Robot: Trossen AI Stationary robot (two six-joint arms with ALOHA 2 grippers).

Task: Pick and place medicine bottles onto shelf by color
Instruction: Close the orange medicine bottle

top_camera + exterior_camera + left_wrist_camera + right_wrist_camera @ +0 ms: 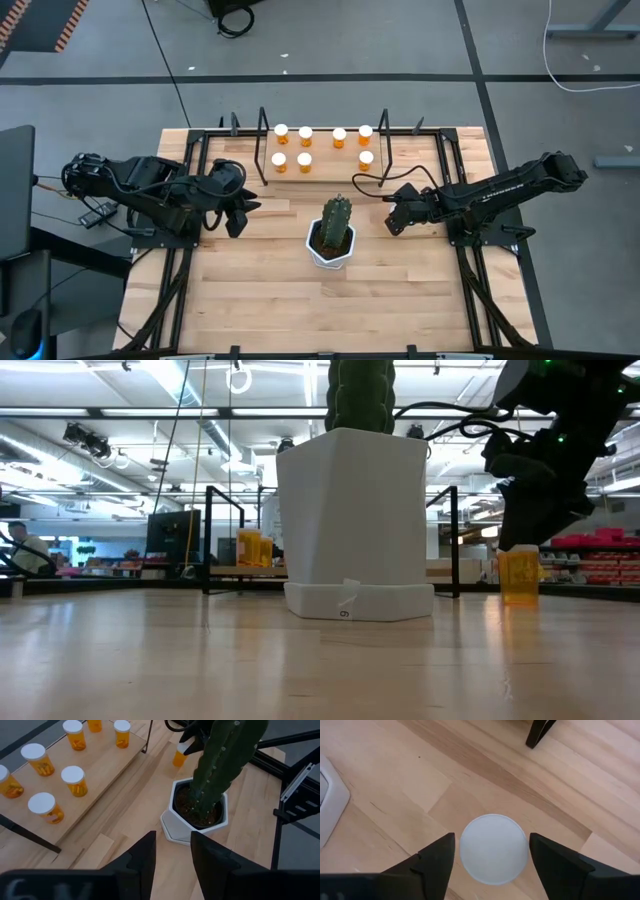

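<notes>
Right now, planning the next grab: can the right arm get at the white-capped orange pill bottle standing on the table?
Probably yes: the right gripper hangs open directly over that bottle, one finger either side, nothing between.

Cactus [335, 222] between arms; front tabletop [300, 310] free.

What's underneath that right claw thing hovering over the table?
A single medicine bottle stands on the table, its white cap between the right tool's open fingers. From the wrist view the cap hides the orange body and any pills.

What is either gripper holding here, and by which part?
Nothing. The right gripper stands open around a bottle's white cap, fingers clear of it. The left gripper is empty, beside the shelf.
</notes>
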